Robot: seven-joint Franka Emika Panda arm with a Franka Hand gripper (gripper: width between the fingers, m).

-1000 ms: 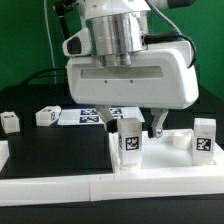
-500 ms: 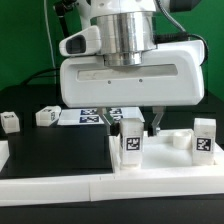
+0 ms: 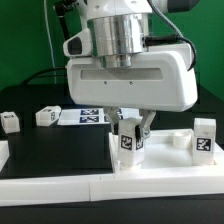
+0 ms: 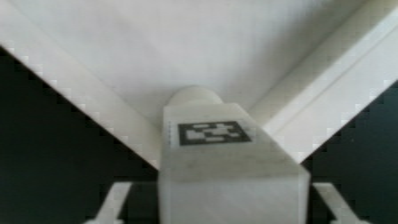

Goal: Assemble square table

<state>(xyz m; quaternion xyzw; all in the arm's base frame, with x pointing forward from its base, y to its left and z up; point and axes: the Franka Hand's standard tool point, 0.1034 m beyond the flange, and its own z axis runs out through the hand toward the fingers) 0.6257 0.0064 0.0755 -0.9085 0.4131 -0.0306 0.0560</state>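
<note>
A white leg block with a black-white tag stands upright on the near corner of the white square table top. My gripper reaches down over it, one finger on each side. In the wrist view the leg sits between the fingers, and the jaws are closed on it and gripping it. The top's raised rim runs off in a V behind the leg.
Another leg stands at the exterior view's right on the top, with a short round white cylinder standing beside it. Two more blocks rest on the black table at the left. The marker board lies behind. A long white bar runs along the front.
The fingers have drawn in from wide apart to close on either side of the upright leg. The leg has turned in place and the other parts have not moved.
</note>
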